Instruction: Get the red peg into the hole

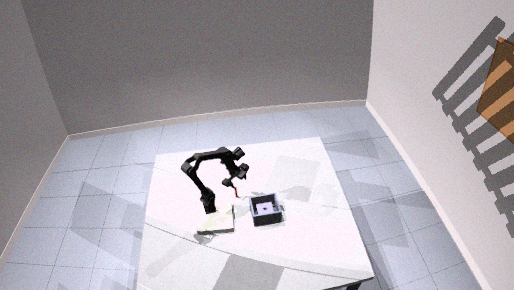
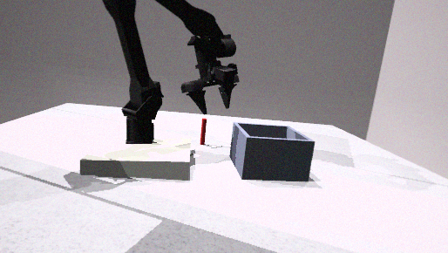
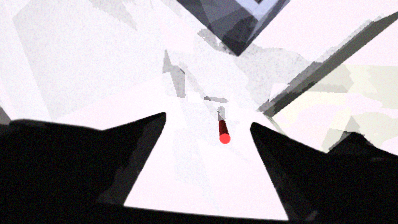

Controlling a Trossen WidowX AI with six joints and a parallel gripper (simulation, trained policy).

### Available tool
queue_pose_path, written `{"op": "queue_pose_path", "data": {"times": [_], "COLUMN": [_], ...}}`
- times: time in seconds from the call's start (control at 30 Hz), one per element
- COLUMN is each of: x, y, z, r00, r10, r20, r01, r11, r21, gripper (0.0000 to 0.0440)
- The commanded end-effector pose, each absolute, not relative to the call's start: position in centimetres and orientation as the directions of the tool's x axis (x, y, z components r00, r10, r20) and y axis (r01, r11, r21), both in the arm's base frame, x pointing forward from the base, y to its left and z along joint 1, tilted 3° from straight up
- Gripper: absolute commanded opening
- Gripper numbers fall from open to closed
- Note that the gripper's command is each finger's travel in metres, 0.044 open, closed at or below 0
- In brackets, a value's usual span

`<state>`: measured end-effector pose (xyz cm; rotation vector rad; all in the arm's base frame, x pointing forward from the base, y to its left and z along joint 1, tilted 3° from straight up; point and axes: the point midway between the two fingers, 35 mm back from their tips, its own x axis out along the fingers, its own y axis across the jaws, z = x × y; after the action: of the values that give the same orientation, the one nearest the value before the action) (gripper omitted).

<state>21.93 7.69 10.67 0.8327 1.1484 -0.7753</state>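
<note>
The red peg (image 1: 236, 192) (image 2: 203, 132) (image 3: 224, 132) stands upright on the table, between the arm's base and the box. My gripper (image 1: 240, 183) (image 2: 216, 111) (image 3: 208, 121) is open and empty, pointing down above the peg. In the wrist view the peg shows between the fingertips, nearer the right one; in the exterior view its top is just below the left fingertip. The open dark blue-grey box (image 1: 266, 219) (image 2: 279, 159) (image 3: 225, 30) stands to the right of the peg in the top and exterior views. The pale plate (image 1: 270, 205) with its small dark hole shows at its bottom.
The arm's base stands on a low pale slab (image 1: 220, 224) (image 2: 139, 169) (image 3: 367, 95), left of the box in the top and exterior views. The white table (image 1: 310, 240) (image 2: 209, 205) carries patches of shadow. Walls stand beyond the table.
</note>
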Motion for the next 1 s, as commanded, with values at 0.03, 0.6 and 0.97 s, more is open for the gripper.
{"op": "queue_pose_path", "data": {"times": [0.03, 0.6, 0.97], "x": [21.3, 20.0, 19.4], "y": [7.7, 8.2, 8.2], "z": [8.9, 2.9, 2.4], "r00": [0.193, 0.153, 0.085], "r10": [-0.109, -0.090, -0.043], "r20": [-0.975, -0.984, -0.995], "r01": [0.861, 0.868, 0.862], "r11": [0.496, 0.489, 0.504], "r21": [0.115, 0.090, 0.052], "gripper": [0.0440, 0.0314, 0.0026]}}
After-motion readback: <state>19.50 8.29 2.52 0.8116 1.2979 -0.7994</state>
